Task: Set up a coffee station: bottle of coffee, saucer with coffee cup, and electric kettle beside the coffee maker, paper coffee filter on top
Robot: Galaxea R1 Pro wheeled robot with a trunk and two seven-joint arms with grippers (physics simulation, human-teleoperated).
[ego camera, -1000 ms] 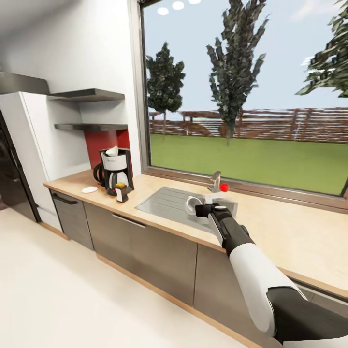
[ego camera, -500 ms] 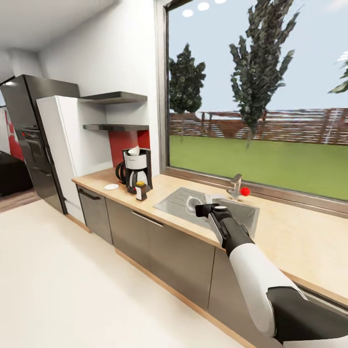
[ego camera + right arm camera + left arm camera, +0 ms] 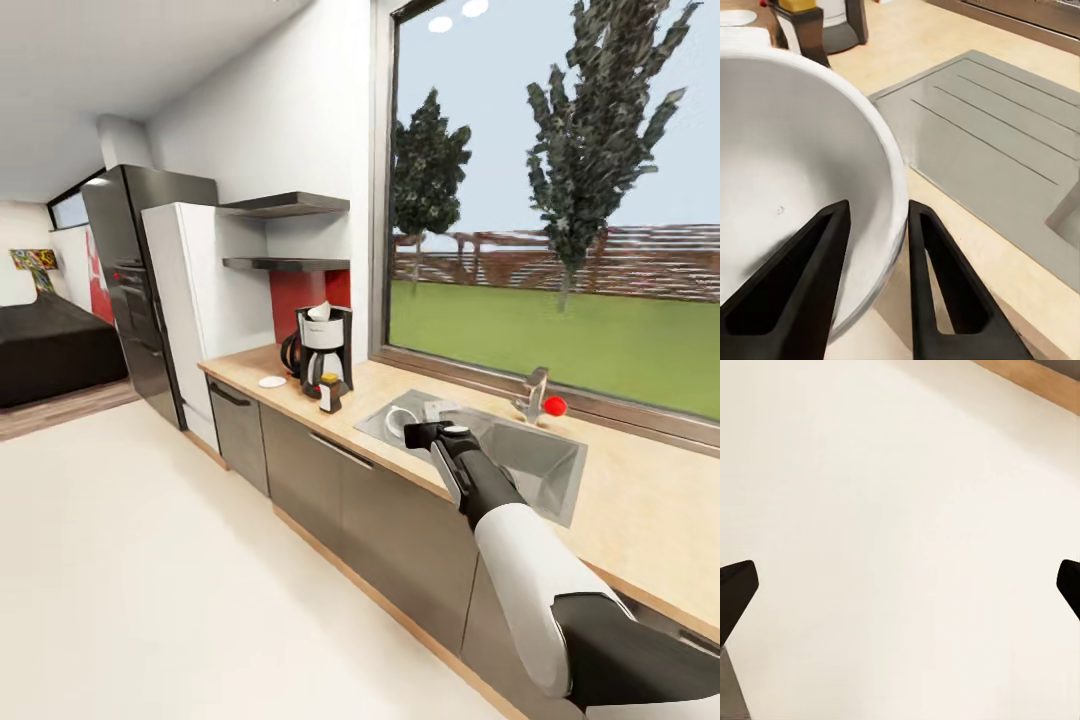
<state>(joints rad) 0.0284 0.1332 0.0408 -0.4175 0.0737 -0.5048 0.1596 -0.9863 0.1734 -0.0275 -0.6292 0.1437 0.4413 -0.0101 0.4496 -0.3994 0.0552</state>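
Coffee cup [image 3: 795, 187] rim is pinched between the right gripper [image 3: 874, 281] fingers; left gripper [image 3: 900, 585] fingers spread wide, holding nothing.

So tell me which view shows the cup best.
The right wrist view: the cup looms large, its rim pinched between the right gripper fingers. The head view shows it small, beyond the gripper. The left wrist view faces bare floor.

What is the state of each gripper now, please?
Left gripper: open, holding nothing.
Right gripper: closed on the rim of the white ceramic coffee cup.
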